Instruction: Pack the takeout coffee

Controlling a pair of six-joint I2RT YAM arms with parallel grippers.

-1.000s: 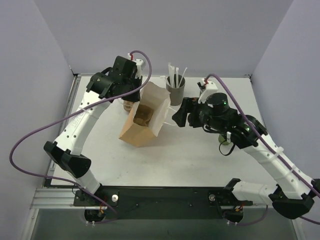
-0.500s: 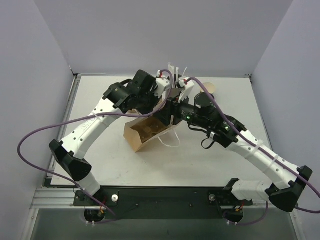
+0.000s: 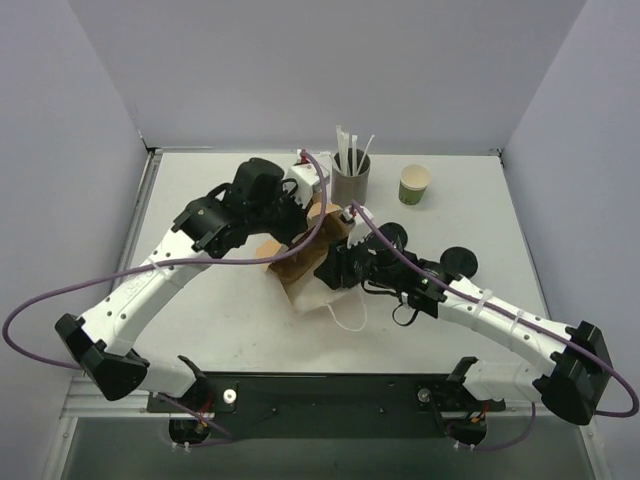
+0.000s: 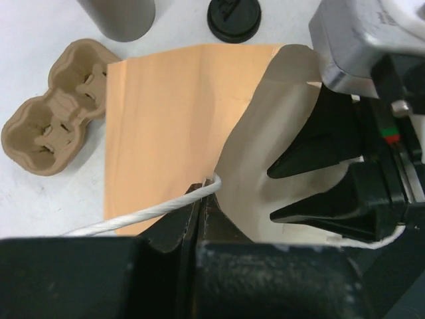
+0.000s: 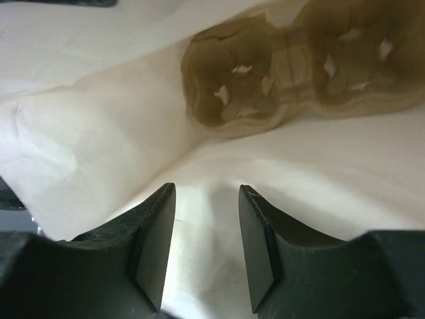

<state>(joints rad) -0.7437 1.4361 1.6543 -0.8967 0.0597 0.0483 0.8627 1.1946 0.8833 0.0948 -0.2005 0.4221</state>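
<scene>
White table [image 3: 490, 215] — left tool [image 4: 201, 201] apparently pinching cord [image 4: 153, 211] of bag [image 4: 166, 119].

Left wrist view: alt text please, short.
The left gripper is shut on the white string handle of a brown paper bag; the right gripper, open, sits at the bag's pale open mouth. A moulded cardboard two-cup carrier lies beside the bag.

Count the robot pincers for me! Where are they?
2. The left pincer is shut on the paper bag at its rim, by the white string handle. The right pincer is open, inside the bag's mouth. Neither is hidden.
</scene>
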